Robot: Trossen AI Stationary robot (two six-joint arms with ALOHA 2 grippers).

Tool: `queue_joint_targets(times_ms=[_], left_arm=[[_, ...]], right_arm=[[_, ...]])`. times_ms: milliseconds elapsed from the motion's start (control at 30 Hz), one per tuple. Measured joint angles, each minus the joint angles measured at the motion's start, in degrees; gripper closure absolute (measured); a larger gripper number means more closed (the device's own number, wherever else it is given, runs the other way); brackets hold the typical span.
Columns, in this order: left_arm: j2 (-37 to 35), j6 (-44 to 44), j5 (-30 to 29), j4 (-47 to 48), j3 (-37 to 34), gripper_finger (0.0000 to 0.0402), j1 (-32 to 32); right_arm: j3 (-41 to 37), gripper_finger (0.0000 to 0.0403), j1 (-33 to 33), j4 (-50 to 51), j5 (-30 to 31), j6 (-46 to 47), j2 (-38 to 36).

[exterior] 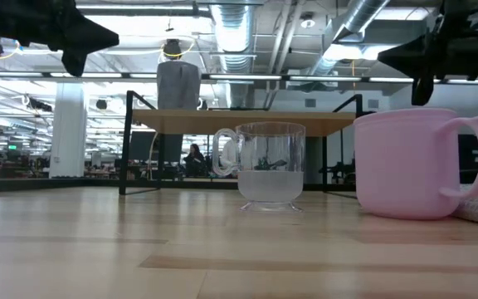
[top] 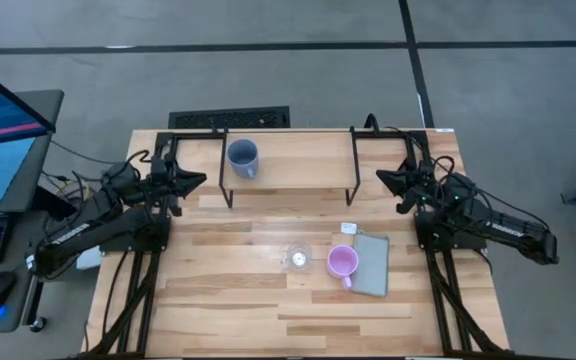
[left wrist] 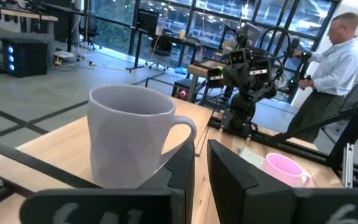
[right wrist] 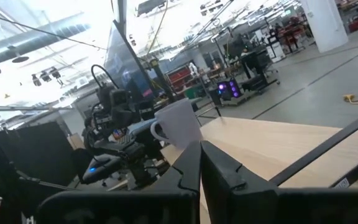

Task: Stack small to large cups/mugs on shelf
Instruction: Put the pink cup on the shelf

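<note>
A blue-grey handled mug (top: 242, 158) stands upright on the left part of the low wooden shelf (top: 298, 165) at the table's far side; it also shows in the left wrist view (left wrist: 129, 134) and the right wrist view (right wrist: 178, 123). A clear glass cup (top: 298, 257) and a pink handled mug (top: 342, 262) stand upright on the tabletop, nearer than the shelf. My left gripper (top: 200, 181) is shut and empty, just left of the shelf. My right gripper (top: 383, 178) is shut and empty, just right of the shelf.
A flat grey pad (top: 371, 263) lies right of the pink mug, touching it. A small white tag (top: 348, 229) lies near the pad's far end. The shelf's black legs (top: 225, 190) stand between the grippers. A person (left wrist: 334, 68) stands beyond the table.
</note>
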State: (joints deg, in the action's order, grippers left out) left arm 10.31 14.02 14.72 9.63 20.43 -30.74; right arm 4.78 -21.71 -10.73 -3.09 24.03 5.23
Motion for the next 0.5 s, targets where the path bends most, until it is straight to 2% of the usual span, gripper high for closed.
queue_joint_targets(times_ms=[233,500], left_arm=[[-2.2,0.2,-0.2,-0.3,0.0,0.0368,0.0],[-2.9,0.3,-0.4,-0.1,0.0,0.0368,0.0]], right_arm=[[0.0,0.0347,0.0,-0.1,0.0,0.0,0.0],[0.0,0.0282,0.0,-0.1,0.1,0.9,0.0]])
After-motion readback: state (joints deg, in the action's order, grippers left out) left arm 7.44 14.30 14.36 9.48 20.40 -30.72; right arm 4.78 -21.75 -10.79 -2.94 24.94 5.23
